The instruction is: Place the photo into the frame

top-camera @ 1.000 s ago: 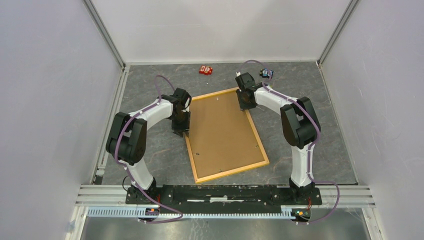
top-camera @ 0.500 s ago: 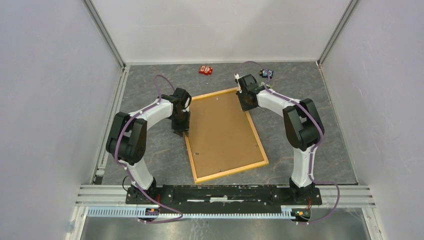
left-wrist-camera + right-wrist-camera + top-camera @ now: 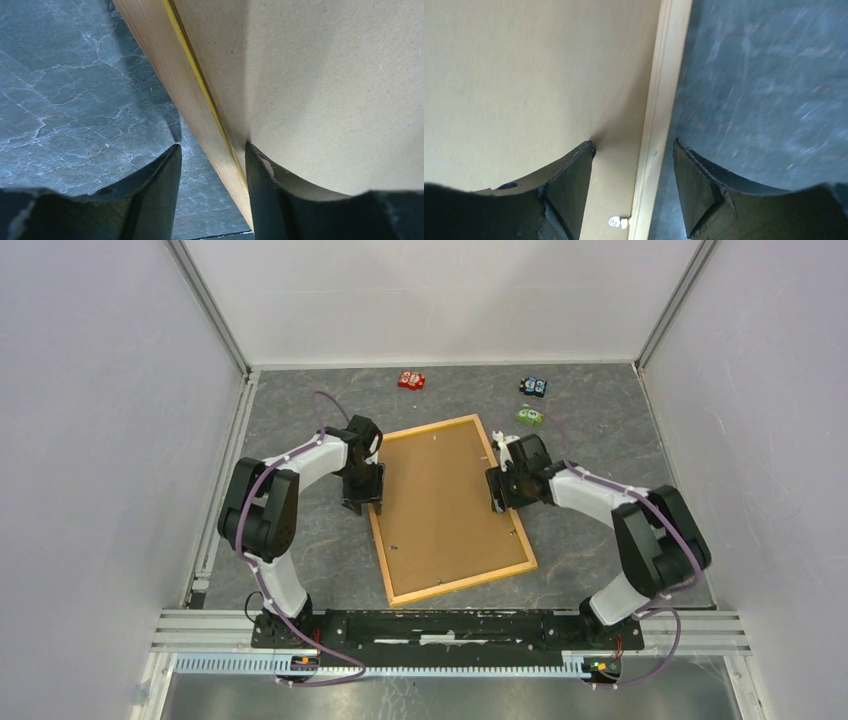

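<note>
The frame (image 3: pixel 463 581), yellow-orange wood, lies face down in the middle of the table with the brown backing board (image 3: pixel 445 500) filling it. The photo is hidden. My left gripper (image 3: pixel 362 492) is open and straddles the frame's left rail (image 3: pixel 175 65): one finger is over the table, the other over the backing board (image 3: pixel 325 90). My right gripper (image 3: pixel 500 490) is open and straddles the right rail (image 3: pixel 666 75): one finger is on the board (image 3: pixel 534 75), the other over the table. A small metal tab (image 3: pixel 619 222) sits by the rail.
Three small toy blocks lie at the back: a red one (image 3: pixel 411 380), a dark blue one (image 3: pixel 534 387) and a green one (image 3: pixel 529 418) near the frame's far right corner. Enclosure walls stand on the left, right and back.
My right gripper has moved from the frame's far right corner toward me along the right rail to its middle, uncovering the green block. The left gripper has stayed at the left rail.
</note>
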Controlling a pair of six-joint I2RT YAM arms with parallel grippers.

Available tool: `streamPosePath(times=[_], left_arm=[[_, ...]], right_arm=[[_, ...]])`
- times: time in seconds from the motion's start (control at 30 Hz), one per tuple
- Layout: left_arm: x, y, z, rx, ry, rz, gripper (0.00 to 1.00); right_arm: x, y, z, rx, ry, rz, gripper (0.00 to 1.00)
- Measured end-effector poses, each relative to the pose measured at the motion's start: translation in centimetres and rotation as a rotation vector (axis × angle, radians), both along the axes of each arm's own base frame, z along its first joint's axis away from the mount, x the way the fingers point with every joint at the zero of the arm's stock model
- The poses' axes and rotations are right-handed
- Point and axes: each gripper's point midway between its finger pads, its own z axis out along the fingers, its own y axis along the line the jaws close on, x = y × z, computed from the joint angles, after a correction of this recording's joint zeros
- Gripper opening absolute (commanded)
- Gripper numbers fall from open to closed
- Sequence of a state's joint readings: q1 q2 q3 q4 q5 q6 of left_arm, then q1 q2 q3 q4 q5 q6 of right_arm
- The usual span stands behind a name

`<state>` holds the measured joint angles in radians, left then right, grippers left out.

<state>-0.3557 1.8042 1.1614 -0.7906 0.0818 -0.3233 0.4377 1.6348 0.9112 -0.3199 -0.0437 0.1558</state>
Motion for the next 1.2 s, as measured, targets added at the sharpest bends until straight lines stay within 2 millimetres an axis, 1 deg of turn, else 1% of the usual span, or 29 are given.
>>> streamPosePath(times=[0.1, 0.2, 0.37, 0.5, 0.6, 0.73, 0.87, 0.97, 1.0, 1.07, 1.13, 1.2], left_arm=[[0.2, -0.5, 0.0, -0.022, 0.015, -0.001, 0.61], [0.4, -1.6, -0.1, -0.076, 0.030, -0.007, 0.61], [0.6, -1.8, -0.2, -0.115, 0.062, 0.039, 0.65], [1.3, -1.8, -0.2, -0.121, 0.081, 0.113, 0.69], [2.3, -1.6, -0.3, -0.105, 0.098, 0.167, 0.72], [4.5, -1.0, -0.3, -0.063, 0.088, 0.216, 0.73], [8.2, -0.3, -0.1, -0.042, -0.004, 0.242, 0.76], [12.1, -0.7, 0.4, -0.070, -0.125, 0.252, 0.84], [13.9, -1.2, 0.9, -0.097, -0.190, 0.251, 0.88], [15.8, -1.7, 1.5, -0.127, -0.263, 0.247, 0.95], [16.4, -2.1, 2.1, -0.136, -0.290, 0.234, 1.00], [15.9, -2.1, 2.6, -0.112, -0.294, 0.219, 1.00]], right_arm=[[-2.9, 0.1, -0.3, 0.064, 0.007, 0.012, 0.65], [-5.5, 0.4, -0.3, 0.108, -0.013, 0.028, 0.65], [-7.5, 1.5, -0.4, 0.122, -0.058, 0.049, 0.65], [-8.0, 2.5, -0.4, 0.126, -0.095, 0.038, 0.65], [-8.4, 3.3, -0.3, 0.122, -0.106, 0.035, 0.65], [-9.6, 4.9, -0.3, 0.125, -0.113, 0.051, 0.66], [-10.8, 6.8, -0.3, 0.148, -0.114, 0.089, 0.67], [-11.6, 8.6, -0.3, 0.183, -0.116, 0.129, 0.73], [-12.0, 9.4, -0.1, 0.210, -0.109, 0.147, 0.74], [-12.9, 10.9, 0.2, 0.260, -0.088, 0.188, 0.77], [-13.7, 11.7, 0.4, 0.268, -0.063, 0.225, 0.81], [-14.0, 11.7, 0.5, 0.234, -0.048, 0.249, 0.82]])
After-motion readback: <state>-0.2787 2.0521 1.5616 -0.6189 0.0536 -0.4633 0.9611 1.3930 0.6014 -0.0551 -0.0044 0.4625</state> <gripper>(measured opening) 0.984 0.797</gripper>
